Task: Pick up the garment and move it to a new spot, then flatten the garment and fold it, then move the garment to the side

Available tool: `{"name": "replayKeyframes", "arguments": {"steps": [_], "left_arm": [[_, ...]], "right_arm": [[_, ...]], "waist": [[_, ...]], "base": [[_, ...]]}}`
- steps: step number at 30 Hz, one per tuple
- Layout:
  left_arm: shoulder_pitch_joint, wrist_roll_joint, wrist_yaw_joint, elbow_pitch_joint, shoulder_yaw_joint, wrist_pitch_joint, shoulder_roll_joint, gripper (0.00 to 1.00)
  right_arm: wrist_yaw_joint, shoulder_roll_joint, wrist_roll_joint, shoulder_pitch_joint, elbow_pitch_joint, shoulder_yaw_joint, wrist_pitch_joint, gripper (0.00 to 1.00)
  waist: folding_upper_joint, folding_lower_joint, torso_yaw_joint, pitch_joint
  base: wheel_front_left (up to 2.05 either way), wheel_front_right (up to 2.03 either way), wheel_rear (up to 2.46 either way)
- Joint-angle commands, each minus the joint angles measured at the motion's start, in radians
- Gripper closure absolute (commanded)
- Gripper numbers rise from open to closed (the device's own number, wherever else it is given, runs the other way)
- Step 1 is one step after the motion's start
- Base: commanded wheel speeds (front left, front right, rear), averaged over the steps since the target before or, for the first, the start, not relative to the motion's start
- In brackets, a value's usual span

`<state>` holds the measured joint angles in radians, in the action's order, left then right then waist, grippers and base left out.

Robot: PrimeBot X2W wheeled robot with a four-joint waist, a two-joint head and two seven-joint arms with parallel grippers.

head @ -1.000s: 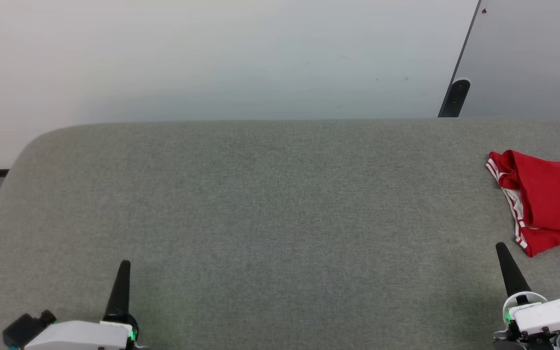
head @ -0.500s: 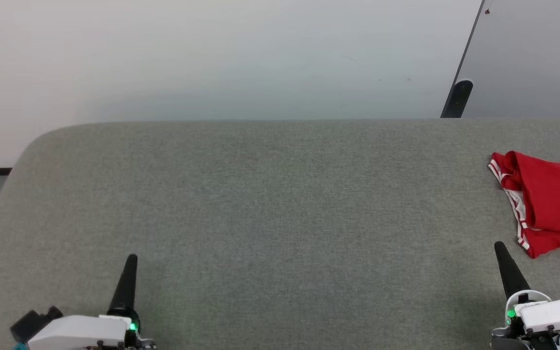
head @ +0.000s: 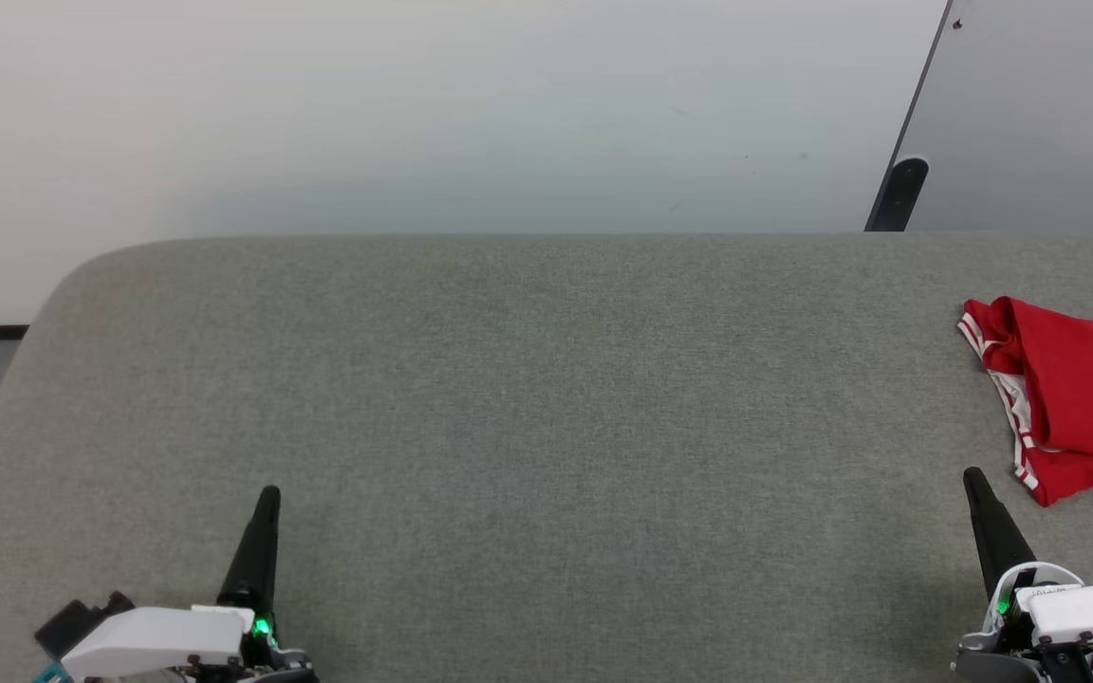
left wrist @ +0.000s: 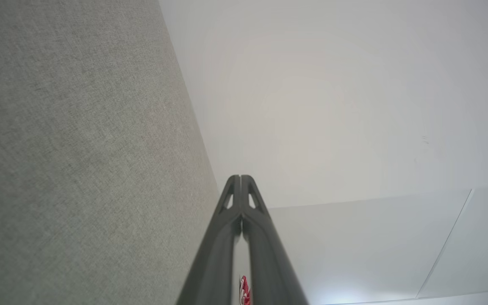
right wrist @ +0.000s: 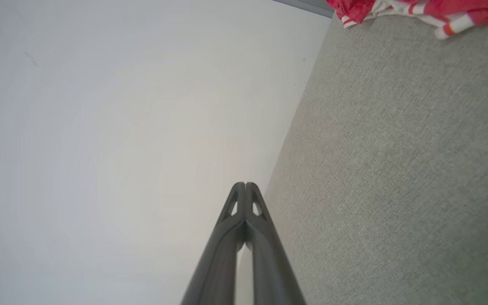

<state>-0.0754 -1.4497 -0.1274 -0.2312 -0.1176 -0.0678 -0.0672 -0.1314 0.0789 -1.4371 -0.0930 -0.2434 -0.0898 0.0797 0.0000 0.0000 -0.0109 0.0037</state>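
Garment (head: 1073, 403) — bunched; striped edge runs near to far, facing left; left claw (left wrist: 240, 178), right claw (right wrist: 245, 184) clenched, empty.

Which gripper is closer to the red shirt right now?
The right gripper: the shirt lies just beyond its fingertips, while the left gripper is far off at the opposite side of the grey surface.

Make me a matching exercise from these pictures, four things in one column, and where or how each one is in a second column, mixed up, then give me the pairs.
1. garment
2. left gripper
3. right gripper
4. grey fabric surface

A. shut, lower right of the head view
B. spreads beneath the other three
C. red and white, lying at the head view's right edge
D. shut, lower left of the head view

Pairs: 1-C, 2-D, 3-A, 4-B
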Motion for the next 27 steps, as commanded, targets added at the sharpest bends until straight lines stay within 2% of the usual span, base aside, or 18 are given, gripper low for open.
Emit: {"name": "replayKeyframes", "arguments": {"steps": [1, 27], "left_arm": [[-0.013, -0.023, -0.005, 0.0, 0.001, -0.006, 0.001, 1.0], [-0.039, -0.164, -0.006, -0.016, 0.004, -0.05, 0.019, 1.0]], "right_arm": [[0.001, -0.004, -0.026, -0.016, 0.002, -0.006, 0.005, 1.0], [0.001, -0.032, -0.177, -0.018, -0.002, -0.027, 0.037, 1.0]], "waist": [[0.0, 0.0, 0.001, 0.0], [0.0, 0.0, 0.011, -0.001]], "base": [[0.0, 0.0, 0.0], [0.0, 0.0, 0.0]]}}
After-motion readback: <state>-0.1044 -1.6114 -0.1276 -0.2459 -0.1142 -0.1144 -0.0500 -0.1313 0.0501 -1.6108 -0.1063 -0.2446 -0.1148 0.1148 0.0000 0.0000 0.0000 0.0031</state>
